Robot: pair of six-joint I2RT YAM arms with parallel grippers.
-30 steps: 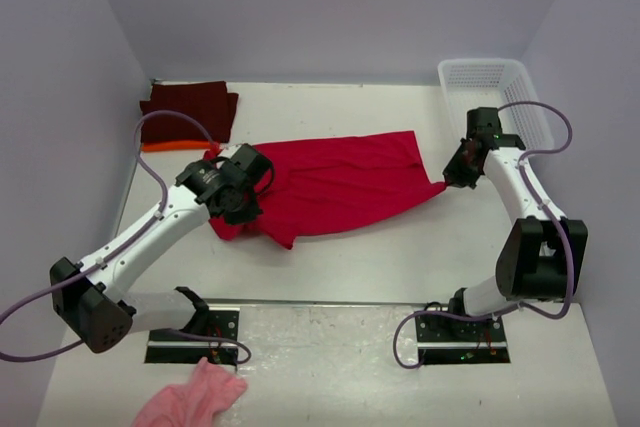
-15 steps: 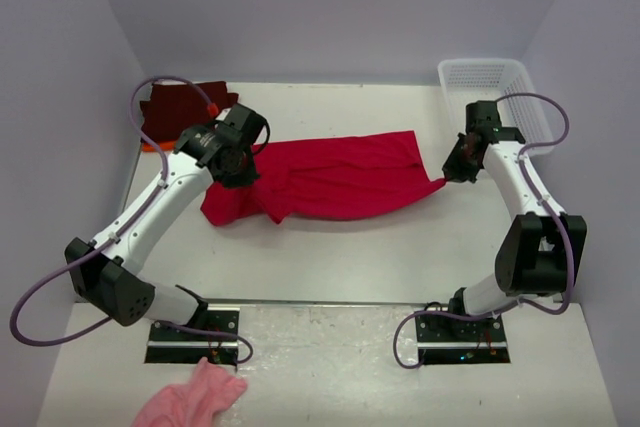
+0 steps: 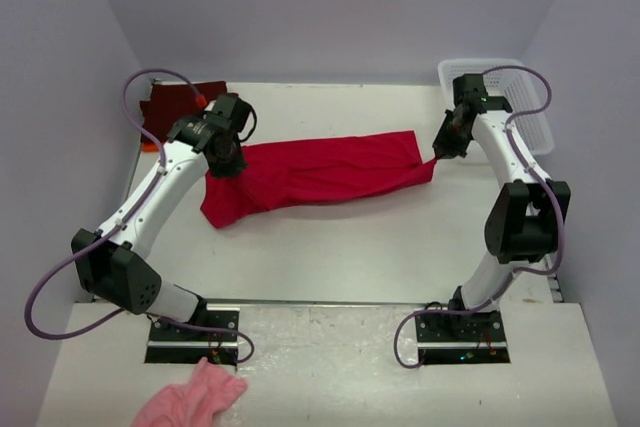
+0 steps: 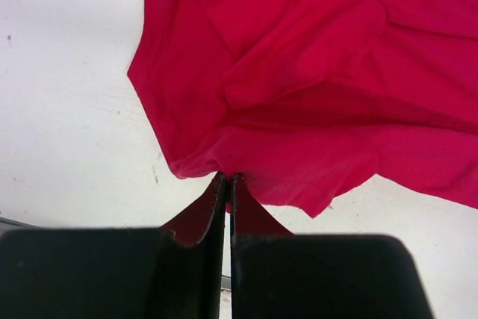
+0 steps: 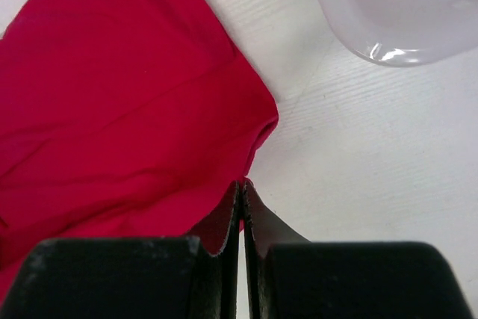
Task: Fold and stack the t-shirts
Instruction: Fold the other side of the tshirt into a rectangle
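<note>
A bright red t-shirt point(image 3: 320, 175) lies stretched across the middle of the table. My left gripper point(image 3: 228, 161) is shut on its left part, the fabric point(image 4: 299, 95) bunched at my fingertips point(image 4: 228, 178). My right gripper point(image 3: 436, 154) is shut on the shirt's right corner point(image 5: 134, 110), pinched at my fingertips point(image 5: 243, 182). A folded dark maroon t-shirt point(image 3: 175, 102) rests on a folded orange t-shirt point(image 3: 152, 146) at the back left corner, partly hidden by my left arm.
A white plastic basket point(image 3: 500, 87) stands at the back right, its corner point(image 5: 396, 13) close to my right gripper. A small pink fluffy cloth point(image 3: 192, 397) lies at the front left, beyond the table's near edge. Walls close in on three sides.
Both grippers moved toward the back of the table with the red t-shirt, the left one the most. The shirt's front edge is now farther back.
</note>
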